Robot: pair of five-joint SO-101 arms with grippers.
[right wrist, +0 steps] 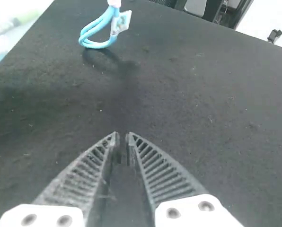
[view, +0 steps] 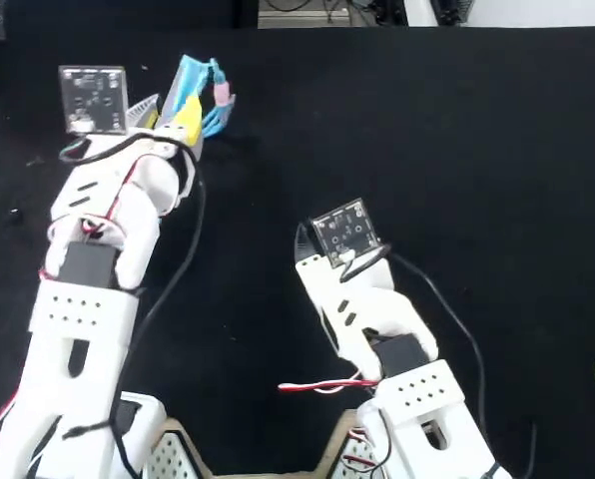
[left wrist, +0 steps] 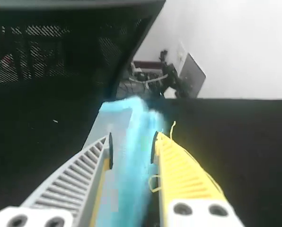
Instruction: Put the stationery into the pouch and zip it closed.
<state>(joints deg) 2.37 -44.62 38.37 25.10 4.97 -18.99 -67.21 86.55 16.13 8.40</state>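
Clear plastic pouch with a light-blue rim sits at 11 o'clock on the black table (view: 457, 150), pinched in the left gripper (left wrist: 131, 142). Its blue cord loop (right wrist: 94, 38) hangs free. The right gripper (right wrist: 121, 137), near centre, is pressed together and empty. Assessment: the pouch is light and limp and likely to sag. Grasp the stiffer zip edge.

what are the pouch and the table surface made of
The pouch looks like clear flexible plastic with a light-blue rim; it is pinched flat in the left end effector. The table surface seems black felt-like cloth, matte, with lint specks.
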